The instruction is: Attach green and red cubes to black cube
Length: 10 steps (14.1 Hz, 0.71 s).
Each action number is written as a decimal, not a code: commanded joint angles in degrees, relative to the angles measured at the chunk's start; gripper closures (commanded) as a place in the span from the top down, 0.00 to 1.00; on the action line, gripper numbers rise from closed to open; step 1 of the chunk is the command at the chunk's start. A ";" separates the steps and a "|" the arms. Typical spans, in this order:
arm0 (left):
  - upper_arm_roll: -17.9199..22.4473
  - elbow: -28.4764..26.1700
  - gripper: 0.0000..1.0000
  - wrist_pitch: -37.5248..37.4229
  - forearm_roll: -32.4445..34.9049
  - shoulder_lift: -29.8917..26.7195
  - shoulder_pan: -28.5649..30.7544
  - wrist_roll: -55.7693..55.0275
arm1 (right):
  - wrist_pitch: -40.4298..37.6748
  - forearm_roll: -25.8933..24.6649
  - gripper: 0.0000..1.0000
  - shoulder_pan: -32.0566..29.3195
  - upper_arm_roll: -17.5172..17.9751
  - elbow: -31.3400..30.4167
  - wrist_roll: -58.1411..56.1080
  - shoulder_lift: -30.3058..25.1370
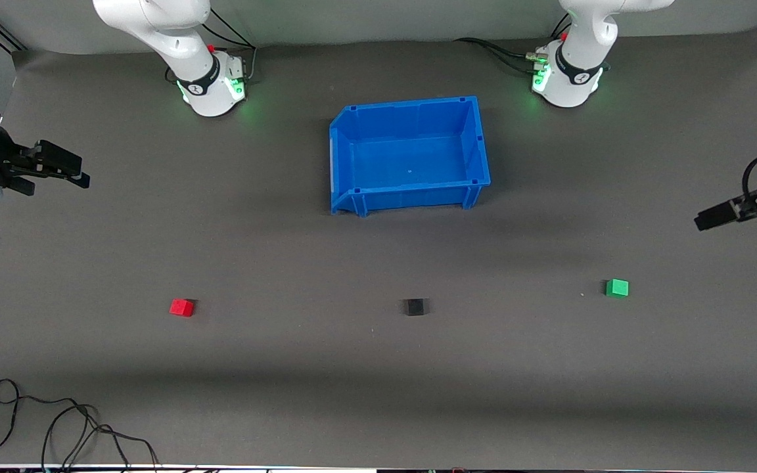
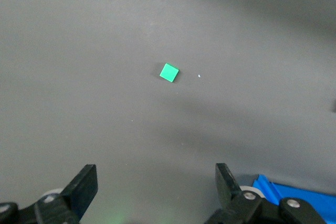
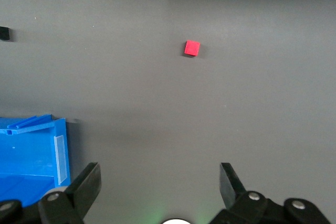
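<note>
The black cube [image 1: 414,307] lies on the grey mat, nearer to the front camera than the blue bin. The red cube [image 1: 181,307] lies toward the right arm's end, the green cube [image 1: 617,288] toward the left arm's end. All three stand apart in a rough row. My left gripper [image 1: 704,221] is open and empty, up over the mat at its own end; its wrist view shows the green cube [image 2: 169,72] beyond its fingertips [image 2: 86,182]. My right gripper [image 1: 79,174] is open and empty over its end; its wrist view shows the red cube [image 3: 192,48] and the black cube [image 3: 4,33].
A blue bin [image 1: 477,141], empty, stands mid-table between the arm bases; its corner shows in both wrist views [image 2: 273,190] [image 3: 31,150]. A loose black cable [image 1: 63,420] lies at the near edge toward the right arm's end.
</note>
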 commanded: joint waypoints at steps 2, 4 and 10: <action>-0.18 -0.42 1.00 2.40 0.80 2.34 1.09 -10.25 | -0.95 0.03 1.00 0.23 -0.27 1.10 -0.31 1.32; -0.18 -1.21 1.00 3.98 0.10 3.39 1.62 -14.73 | -0.95 -0.23 1.00 0.31 -0.54 0.48 -0.32 2.98; -0.18 -9.90 1.00 15.31 -0.26 5.15 2.32 -35.54 | 0.81 0.20 0.99 -0.66 -0.89 1.09 14.20 8.17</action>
